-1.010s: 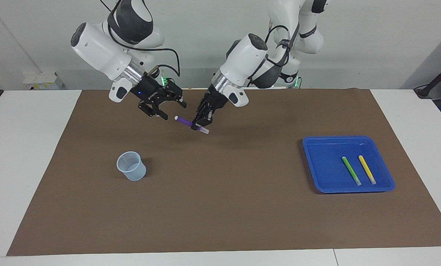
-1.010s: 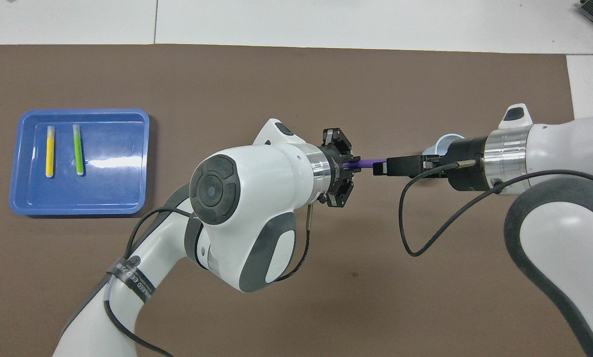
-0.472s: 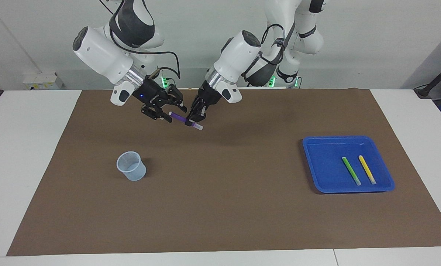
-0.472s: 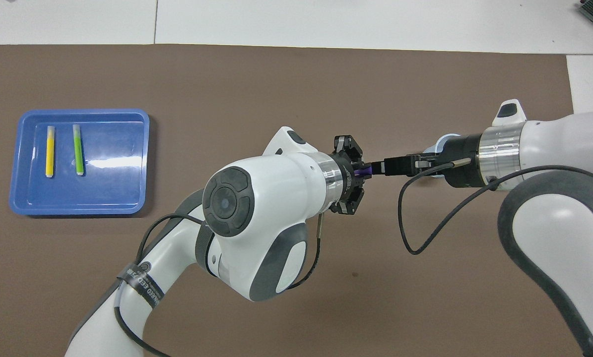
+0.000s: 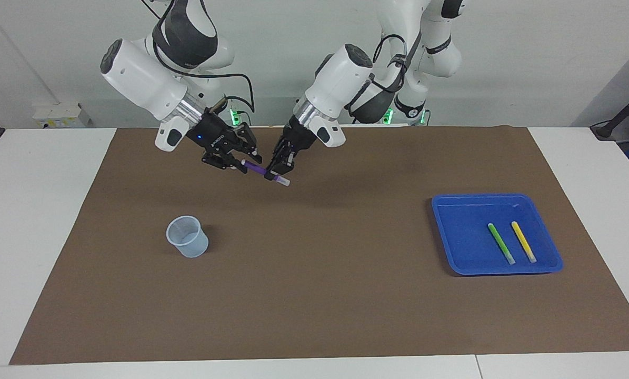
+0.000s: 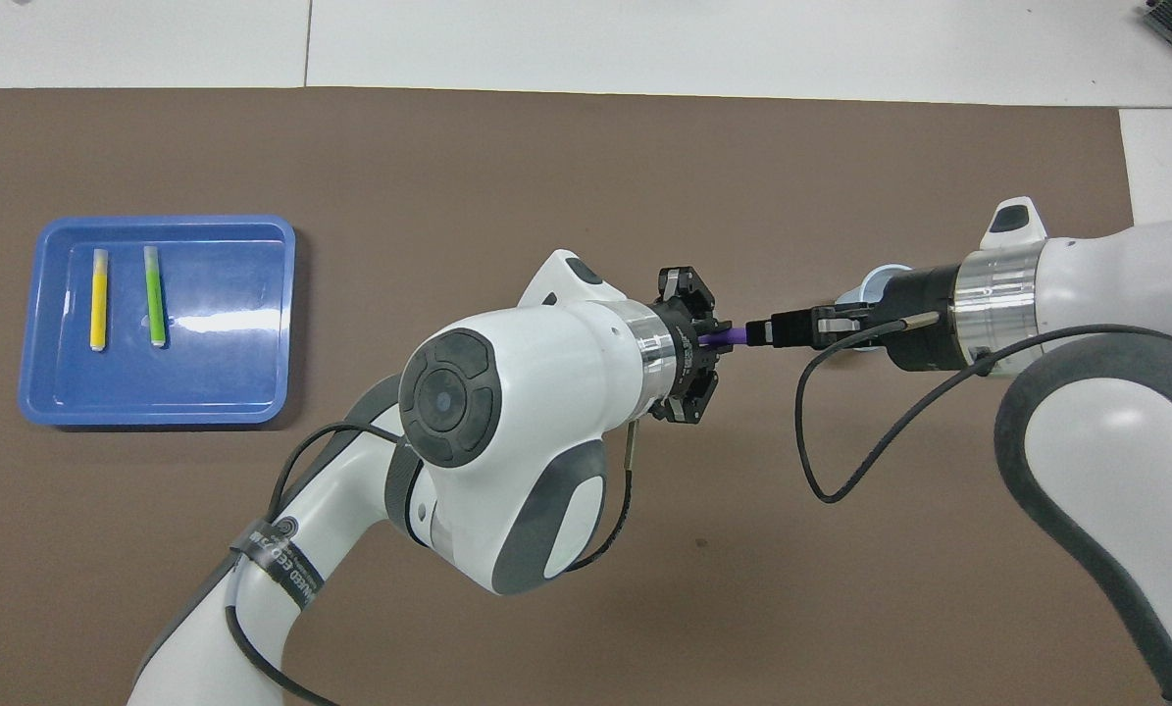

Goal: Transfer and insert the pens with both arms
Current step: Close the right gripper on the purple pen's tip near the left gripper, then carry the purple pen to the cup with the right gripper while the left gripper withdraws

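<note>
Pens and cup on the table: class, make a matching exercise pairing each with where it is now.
Things:
1. purple pen
2. green pen
3. yellow pen
4. cup

Places:
A. standing on the brown mat
B. in the blue tray, nearer the tray's middle
C. in the air between the two arms
D. in the blue tray, nearer its outer edge

Pairs: 1-C, 2-B, 3-D, 4-A

One camera looks from high across the table [image 5: 40,237] at the robots; another looks steeply down from above them; both share the brown mat [image 5: 314,295]
</note>
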Controlling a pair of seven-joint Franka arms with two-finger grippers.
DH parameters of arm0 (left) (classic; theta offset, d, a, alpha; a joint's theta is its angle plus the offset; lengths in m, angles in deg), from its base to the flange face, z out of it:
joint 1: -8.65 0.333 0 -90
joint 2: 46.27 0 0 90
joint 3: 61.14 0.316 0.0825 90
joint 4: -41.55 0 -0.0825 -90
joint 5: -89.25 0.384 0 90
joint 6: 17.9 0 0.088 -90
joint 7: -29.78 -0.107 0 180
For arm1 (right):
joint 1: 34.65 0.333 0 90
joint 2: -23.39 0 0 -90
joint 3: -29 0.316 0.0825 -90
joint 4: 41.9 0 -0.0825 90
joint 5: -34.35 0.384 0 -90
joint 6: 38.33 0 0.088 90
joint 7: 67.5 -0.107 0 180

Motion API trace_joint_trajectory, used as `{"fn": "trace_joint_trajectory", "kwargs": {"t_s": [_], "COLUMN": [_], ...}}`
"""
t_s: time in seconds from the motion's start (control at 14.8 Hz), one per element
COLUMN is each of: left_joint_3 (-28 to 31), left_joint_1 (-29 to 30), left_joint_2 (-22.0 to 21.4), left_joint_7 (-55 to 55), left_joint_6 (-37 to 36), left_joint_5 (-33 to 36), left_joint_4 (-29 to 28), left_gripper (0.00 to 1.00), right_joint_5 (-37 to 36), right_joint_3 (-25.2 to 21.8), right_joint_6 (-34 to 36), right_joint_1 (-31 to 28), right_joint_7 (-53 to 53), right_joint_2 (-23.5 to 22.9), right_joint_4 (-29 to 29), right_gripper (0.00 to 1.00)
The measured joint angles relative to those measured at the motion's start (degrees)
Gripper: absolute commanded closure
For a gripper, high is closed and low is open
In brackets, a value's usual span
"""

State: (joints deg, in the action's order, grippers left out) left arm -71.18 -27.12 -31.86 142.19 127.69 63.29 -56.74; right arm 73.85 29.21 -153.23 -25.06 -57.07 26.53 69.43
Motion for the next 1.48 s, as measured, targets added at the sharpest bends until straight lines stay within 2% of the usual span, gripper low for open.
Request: {"fn": "trace_joint_trajectory", "kwargs": {"t_s": [0.27,0.61,0.81,1.08,1.28,1.35,1.48], "left_joint_3": [0.08,0.09,0.04,0.03,-0.03,-0.06,0.02], "left_joint_1": [0.01,0.01,0.01,0.01,-0.01,-0.01,-0.01], "left_joint_2": [-0.03,0.03,0.05,0.05,0.06,0.10,0.07], "left_joint_7": [0.00,0.00,-0.02,-0.21,-2.00,-2.39,-2.59], "left_joint_6": [0.30,1.09,1.48,1.66,2.73,3.15,3.40], "left_joint_5": [0.00,-0.06,-0.08,-0.08,-0.08,-0.08,-0.08], "left_joint_4": [-0.03,-0.19,-0.32,-0.35,-0.49,-0.51,-0.43], "left_gripper": [1.00,1.00,1.00,1.00,0.64,0.56,0.11], "right_joint_5": [-0.07,0.23,0.28,0.28,0.22,-0.27,-1.69], "right_joint_3": [-0.01,-0.12,-0.08,-0.08,-0.12,-0.10,-0.09], "right_joint_6": [0.15,0.43,0.52,0.52,0.52,0.56,0.87], "right_joint_1": [-0.17,-0.27,-0.25,-0.25,-0.26,-0.25,-0.26], "right_joint_7": [0.02,0.12,0.14,0.14,0.14,0.14,0.14], "right_joint_2": [-0.02,-0.06,-0.06,-0.06,-0.06,-0.06,-0.08], "right_joint_4": [0.00,-0.13,-0.29,-0.34,-0.53,-0.60,-0.60], "right_gripper": [0.68,0.86,1.00,1.00,1.00,1.00,1.00]}}
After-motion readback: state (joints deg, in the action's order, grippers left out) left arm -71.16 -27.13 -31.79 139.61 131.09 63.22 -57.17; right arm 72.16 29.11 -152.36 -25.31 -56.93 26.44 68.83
